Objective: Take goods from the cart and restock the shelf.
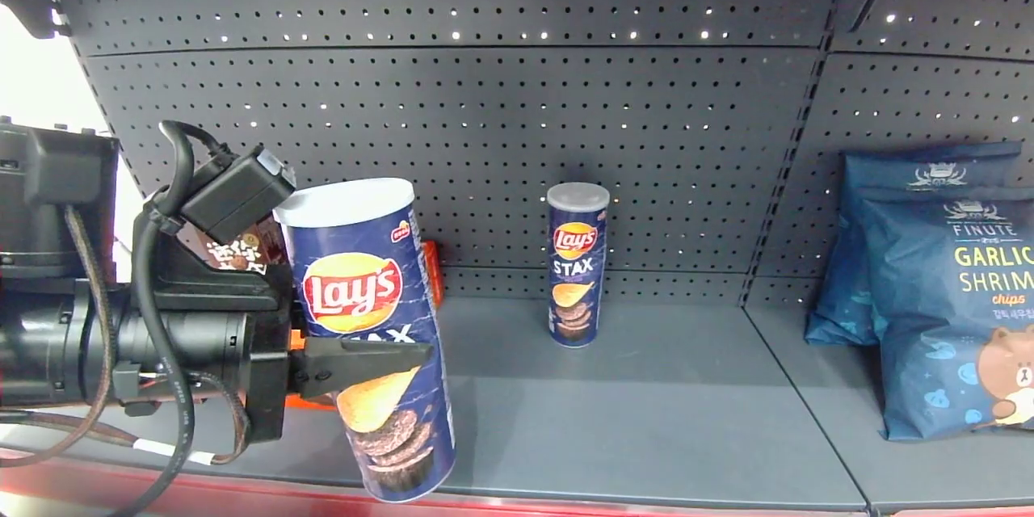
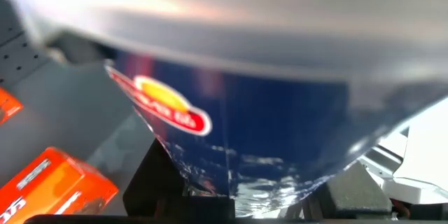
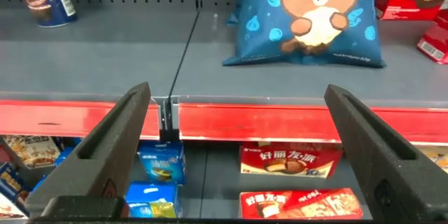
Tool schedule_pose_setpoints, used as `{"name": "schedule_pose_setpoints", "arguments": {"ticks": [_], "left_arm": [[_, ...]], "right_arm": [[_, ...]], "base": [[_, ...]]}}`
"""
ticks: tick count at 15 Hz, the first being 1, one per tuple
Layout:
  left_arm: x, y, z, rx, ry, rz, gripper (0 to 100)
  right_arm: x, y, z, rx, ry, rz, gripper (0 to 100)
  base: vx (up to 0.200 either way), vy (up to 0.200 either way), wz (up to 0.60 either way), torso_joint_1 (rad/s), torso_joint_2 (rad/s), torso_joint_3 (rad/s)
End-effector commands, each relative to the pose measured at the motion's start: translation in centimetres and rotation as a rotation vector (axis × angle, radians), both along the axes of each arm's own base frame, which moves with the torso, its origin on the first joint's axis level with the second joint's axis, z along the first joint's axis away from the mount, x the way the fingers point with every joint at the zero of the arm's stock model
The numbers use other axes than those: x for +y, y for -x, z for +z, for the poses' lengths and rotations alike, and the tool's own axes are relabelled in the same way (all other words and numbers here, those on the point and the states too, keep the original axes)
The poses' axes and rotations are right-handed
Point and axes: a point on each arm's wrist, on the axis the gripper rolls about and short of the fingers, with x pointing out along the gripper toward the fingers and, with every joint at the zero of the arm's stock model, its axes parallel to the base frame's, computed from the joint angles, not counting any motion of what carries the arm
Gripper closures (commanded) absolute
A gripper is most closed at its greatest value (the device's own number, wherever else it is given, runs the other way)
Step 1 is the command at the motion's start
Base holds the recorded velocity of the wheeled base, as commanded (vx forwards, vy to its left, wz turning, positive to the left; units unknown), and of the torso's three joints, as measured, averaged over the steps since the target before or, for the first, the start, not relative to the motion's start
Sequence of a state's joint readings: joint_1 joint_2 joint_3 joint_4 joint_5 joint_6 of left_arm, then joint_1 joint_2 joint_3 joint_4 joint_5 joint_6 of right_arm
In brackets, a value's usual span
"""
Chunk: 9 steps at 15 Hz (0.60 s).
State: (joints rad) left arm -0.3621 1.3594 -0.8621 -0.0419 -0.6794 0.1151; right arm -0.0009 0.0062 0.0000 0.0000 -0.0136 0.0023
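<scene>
Closest to the head cam is my left gripper, clamped on a tall dark-blue cardboard chip can w/ a white plastic lid. One black finger crosses the can's front at mid-height; the other is hidden behind it. The can is tilted, lid toward the robot's left and base toward the right. It hangs over the front edge of the dark grey metal shelf, at the left end of the bay. Can't tell if the base touches the deck. On the left wrist cam the can sits btwn the jaws, w/ an orange carton on the shelf beyond it. On the head cam the orange carton peeks out just behind the held can.

A second blue chip can w/ a grey lid stands upright at the back of the shelf, near the black perforated back panel and well apart from the held one. Blue foil snack bags stand in the next bay to the right.

My right gripper is spread wide w/ nothing btwn its fingers, low in front of the shelf's red front strip. Below that strip, blue packs and red boxes sit on a lower level.
</scene>
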Motion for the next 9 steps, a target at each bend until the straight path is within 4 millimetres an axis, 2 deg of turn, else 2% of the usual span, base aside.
{"name": "schedule_pose_setpoints", "arguments": {"ticks": [1,5,6,7,8,9], "left_arm": [[0.0,0.0,0.1,-0.003,0.0,0.0,100],[0.1,0.5,-0.8,0.024,-0.011,0.0,100],[0.4,1.1,-1.2,0.033,-0.013,-0.002,100],[0.6,1.8,-1.0,0.019,-0.006,-0.003,100],[0.6,1.8,-1.1,0.025,-0.008,-0.003,100],[0.5,1.6,-1.2,0.025,-0.009,-0.005,100]], "right_arm": [[0.0,0.0,0.0,0.003,0.005,0.007,0],[0.0,-0.1,0.1,0.015,-0.033,-0.012,0],[0.0,0.6,3.1,-0.077,-0.032,0.035,0],[0.0,0.5,8.3,-0.114,-0.071,0.066,0],[0.1,-1.4,12.9,-0.089,-0.152,0.088,0],[0.1,-1.4,14.3,-0.116,-0.128,0.141,0]], "base": [[0.0,0.0,0.0,0.0,0.0,0.0],[0.0,0.0,0.0,0.0,0.0,0.0],[0.0,0.0,0.0,0.0,0.0,0.0],[0.0,0.0,0.0,0.0,0.0,0.0],[0.0,0.0,0.0,0.0,0.0,0.0],[0.0,0.0,0.0,0.0,0.0,0.0]]}}
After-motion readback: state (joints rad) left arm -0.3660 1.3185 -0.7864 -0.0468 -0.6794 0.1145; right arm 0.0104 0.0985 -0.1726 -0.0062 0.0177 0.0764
